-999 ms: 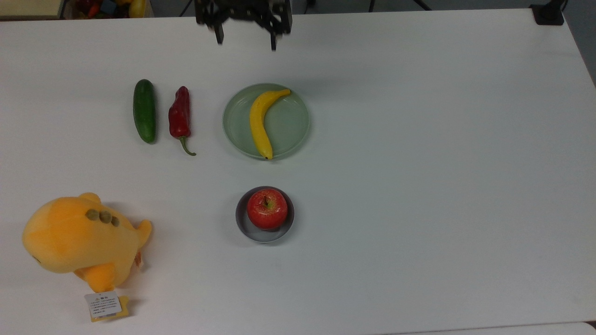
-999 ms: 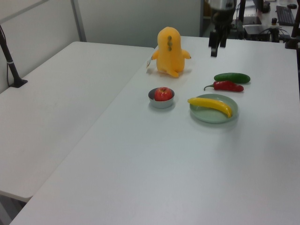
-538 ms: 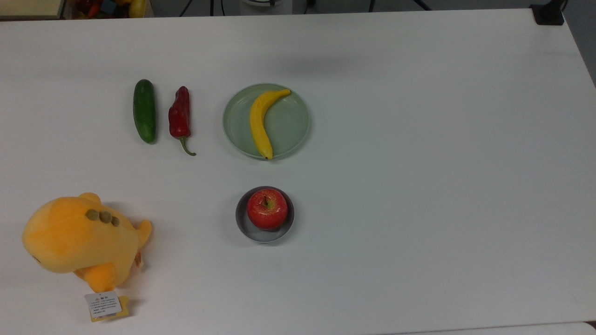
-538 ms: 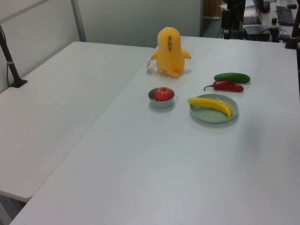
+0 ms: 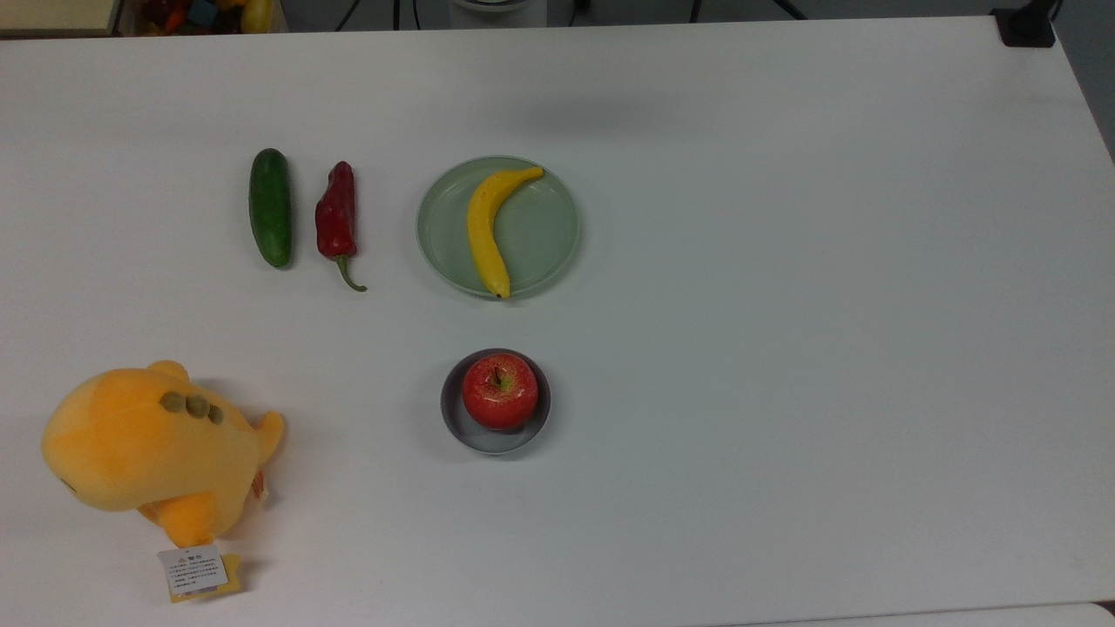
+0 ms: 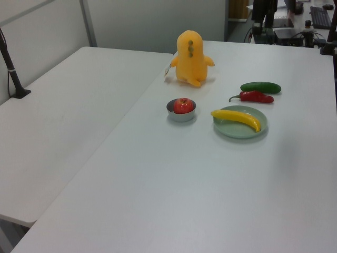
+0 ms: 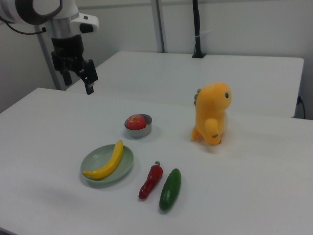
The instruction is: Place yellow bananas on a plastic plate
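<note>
Banana [image 5: 486, 230] stays on plate [image 5: 544, 228] — end effector [image 7: 77, 79] raised higher, open.

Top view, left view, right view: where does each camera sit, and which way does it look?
Top view: overhead, straight down on the table; a pale part, maybe the robot's base, at the top edge.
Left view: beside the table, looking across toward the plush toy; dark arm top right.
Right view: opposite side; open gripper upper left.
All share the banana on the plate.
</note>
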